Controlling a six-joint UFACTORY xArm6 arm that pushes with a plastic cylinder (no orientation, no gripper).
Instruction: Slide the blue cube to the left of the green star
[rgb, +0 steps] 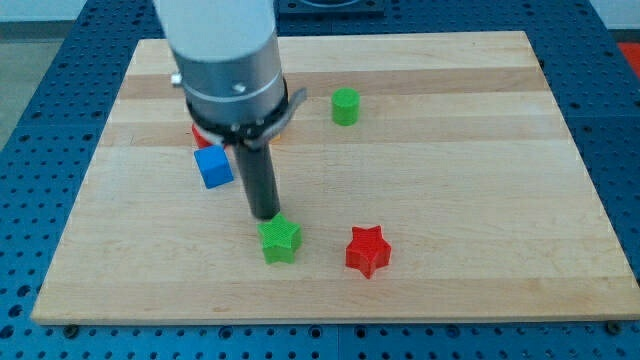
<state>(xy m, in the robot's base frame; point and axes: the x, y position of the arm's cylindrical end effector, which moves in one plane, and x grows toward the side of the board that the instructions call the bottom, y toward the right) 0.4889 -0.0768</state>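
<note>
Tip beside the green star

My tip (266, 214) stood just above the green star (280, 240); the blue cube (213, 166) lay up-left of it. No claw existed, only a rod.

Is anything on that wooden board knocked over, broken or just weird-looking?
Nothing stands out. The blue cube, green star, red star and green block lie intact. My tip sits just above the green star.

The arm's grey housing (222, 55) is running out past the view's top edge. It is covering most of a red block (200, 134) at eleven o'clock from the blue cube (213, 166), leaving that block's shape impossible to make out.
</note>
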